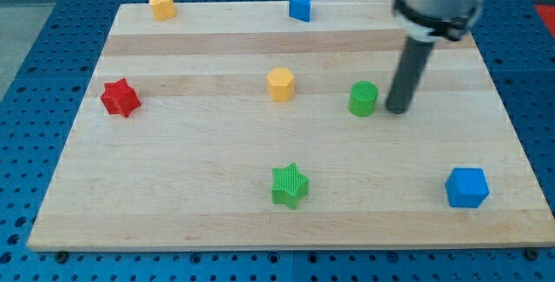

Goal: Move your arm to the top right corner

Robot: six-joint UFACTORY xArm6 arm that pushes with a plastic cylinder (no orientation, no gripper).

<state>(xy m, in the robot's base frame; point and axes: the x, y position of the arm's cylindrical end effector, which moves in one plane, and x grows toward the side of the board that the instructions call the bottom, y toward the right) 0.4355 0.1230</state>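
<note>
My tip (397, 108) rests on the wooden board (199, 160), right of centre. It stands just to the right of a green cylinder (363, 99), with a small gap between them. The rod rises toward the view's top right, where the arm's grey body (438, 0) shows. The board's top right corner (473, 9) lies above and to the right of the tip, partly hidden by the arm.
A yellow hexagonal block (280, 83) sits at centre, another yellow block (161, 5) at top left. A blue block (300, 7) is at top centre, a red star (120, 97) at left, a green star (290, 185) at bottom centre, a blue cube (466, 187) at bottom right.
</note>
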